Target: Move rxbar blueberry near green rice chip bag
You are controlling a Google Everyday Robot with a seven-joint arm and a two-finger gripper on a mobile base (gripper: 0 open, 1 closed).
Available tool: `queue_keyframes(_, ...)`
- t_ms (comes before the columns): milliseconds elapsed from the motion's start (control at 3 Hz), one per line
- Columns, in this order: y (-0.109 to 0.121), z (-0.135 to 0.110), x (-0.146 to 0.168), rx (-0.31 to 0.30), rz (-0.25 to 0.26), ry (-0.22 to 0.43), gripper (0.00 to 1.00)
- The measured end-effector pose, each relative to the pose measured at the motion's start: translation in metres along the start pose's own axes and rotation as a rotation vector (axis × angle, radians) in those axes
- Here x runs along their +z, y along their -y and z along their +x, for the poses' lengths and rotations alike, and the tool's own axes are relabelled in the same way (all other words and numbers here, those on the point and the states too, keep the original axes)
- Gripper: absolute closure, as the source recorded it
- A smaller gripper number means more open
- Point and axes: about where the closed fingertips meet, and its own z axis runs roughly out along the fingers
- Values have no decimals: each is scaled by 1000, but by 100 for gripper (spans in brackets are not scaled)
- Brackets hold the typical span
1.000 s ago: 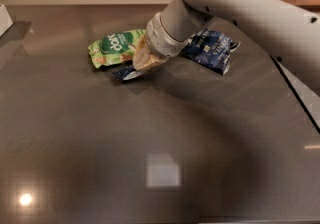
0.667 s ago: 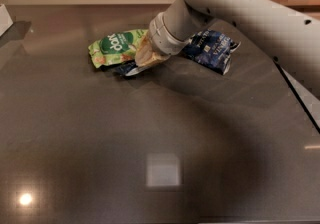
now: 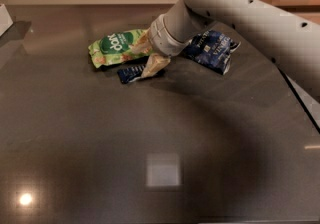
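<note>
At the far left edge of the frame we see a corner of a white boxy object [image 3: 3,18], well apart from everything else. Moving right, the light green puffy rice chip bag with its darker green round logo [image 3: 117,47] lies in the upper left of centre. Just below it is the small flat navy rxbar blueberry wrapper with white text [image 3: 130,73]. Its long axis runs nearly left to right, the right end a little higher. Bar and bag look just beside each other, though we cannot tell whether they touch. The bar's right end sits under the lower tan finger [image 3: 153,65] of the two-finger gripper [image 3: 148,54], so the bar extends down and to the left from the tool. We read the gripper as spread, with the other finger up over the bag's right end and nothing pinched between the two. We judge the placing all but done, so the coming move would be to lift away up and to the right without dragging the bar. Further right, past the wrist, lies a larger puffy dark blue chip bag [image 3: 210,50], and the thick grey arm [image 3: 240,13] crosses to the right edge. All of this rests on a dark glossy tabletop [image 3: 75,143] showing pale glare patches, with a beige wall along the top.
</note>
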Motion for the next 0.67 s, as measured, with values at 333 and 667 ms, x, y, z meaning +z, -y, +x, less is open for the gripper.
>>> queue_keyframes(333,0,-1,1,-1,-2,2,0)
queue_keyframes(667,0,-1,2,-1,-3,2,0)
